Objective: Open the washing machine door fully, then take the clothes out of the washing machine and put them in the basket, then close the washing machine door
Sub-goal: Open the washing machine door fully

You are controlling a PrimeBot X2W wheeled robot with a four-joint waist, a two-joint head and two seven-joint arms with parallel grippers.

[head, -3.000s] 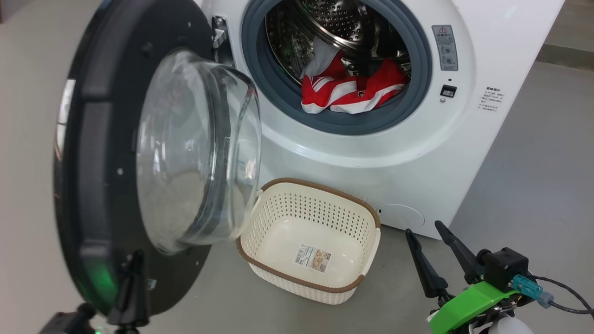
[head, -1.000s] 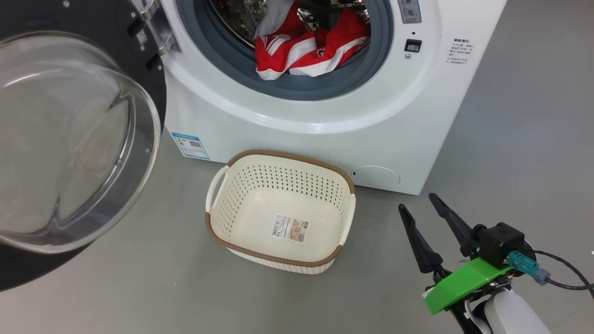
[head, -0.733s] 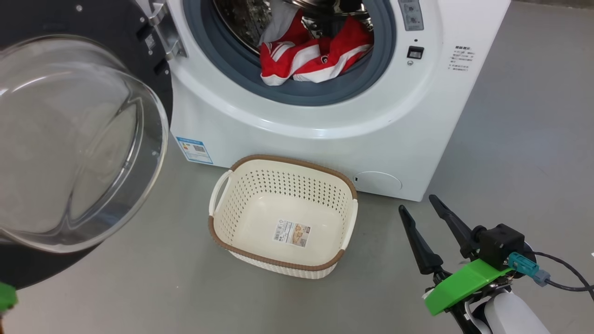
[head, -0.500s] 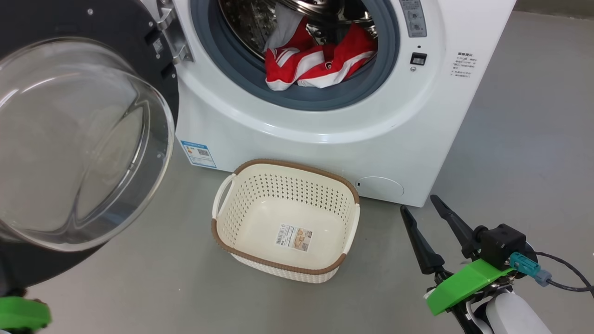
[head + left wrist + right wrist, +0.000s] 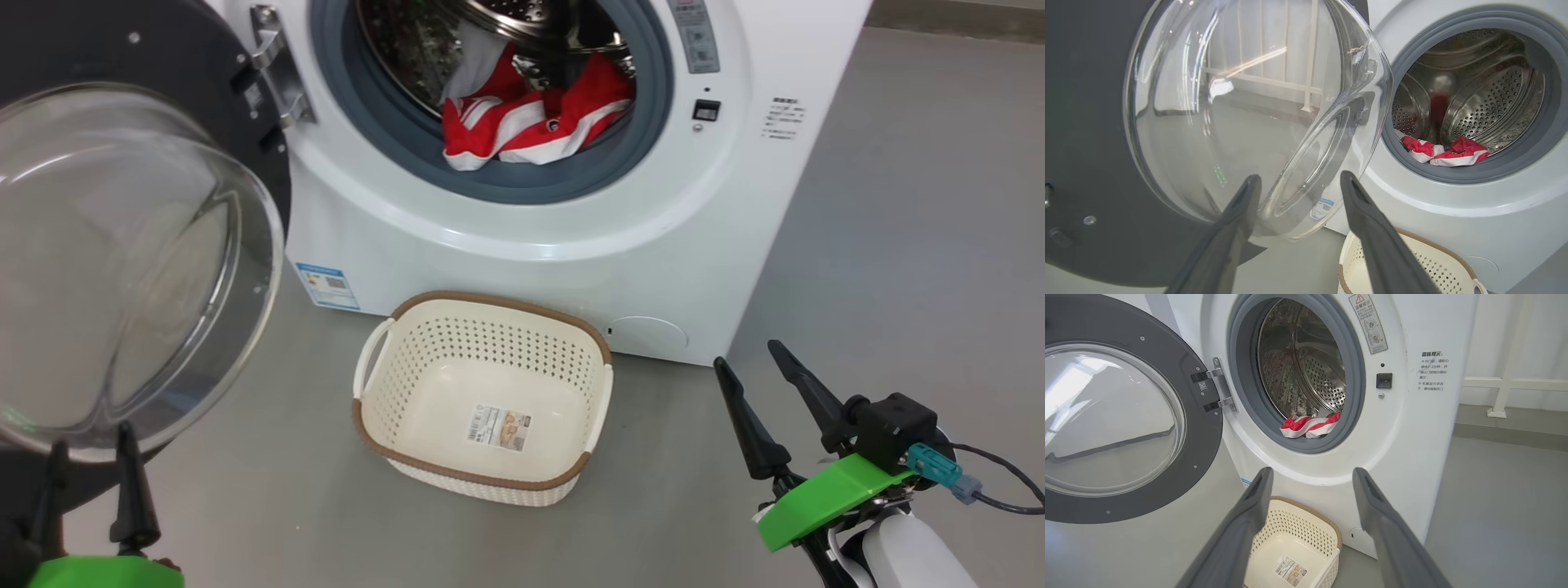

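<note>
Head view: the large round washing machine door [image 5: 122,261], a glossy black rim around a bulging clear glass bowl, stands swung wide to the left of the big white front-loading washing machine [image 5: 522,245]. Bright red clothes [image 5: 531,122] with white stripes lie in the steel drum [image 5: 539,16], low against the grey rubber gasket [image 5: 531,184]. The cream perforated plastic basket [image 5: 490,300] with a brown rim sits on the grey floor [image 5: 898,245] just in front of the machine (a paper sticker [image 5: 498,427] on its bottom). The left gripper [image 5: 91,482] is under the door's glass and the right gripper [image 5: 747,359] is to the right of the basket.

Left wrist view: its fingers are spread wide and hold nothing.

Right wrist view: its fingers are also wide apart and hold nothing.
</note>
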